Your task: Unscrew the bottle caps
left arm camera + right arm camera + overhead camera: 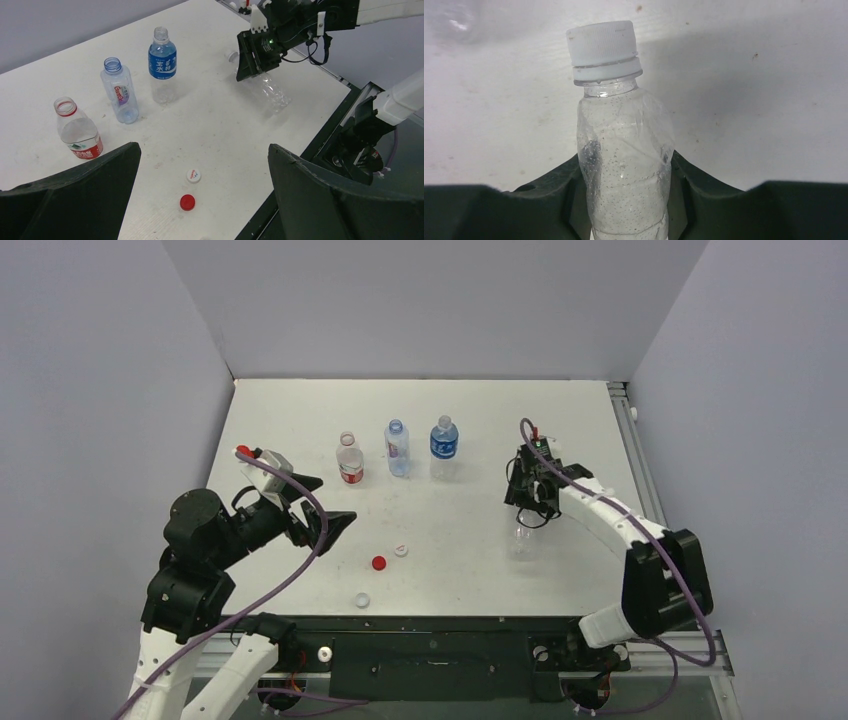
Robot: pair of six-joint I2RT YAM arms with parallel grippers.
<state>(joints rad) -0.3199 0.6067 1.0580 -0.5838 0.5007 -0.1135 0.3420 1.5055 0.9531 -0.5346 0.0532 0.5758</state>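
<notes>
While the worktop [480, 410] holds three uncapped bottles [397, 448] at upper centre, the left gripper [337, 498] hovers, jaws spread; the right gripper [527, 508] has jaws pinching a clear bottle [624, 165], white cap [602, 44] on; three loose caps [378, 562] lie lower centre.

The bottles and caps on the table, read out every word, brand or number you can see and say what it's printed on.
"Ganten" (probably; small letters): on the pale-blue-label bottle.
Blue-label bottle: white Chinese characters, too blurred to read.
Red-label bottle: print too small to read.
Loose white cap: red mark, unreadable.
Bare clear bottle and its screwed-on white cap: no text.
</notes>
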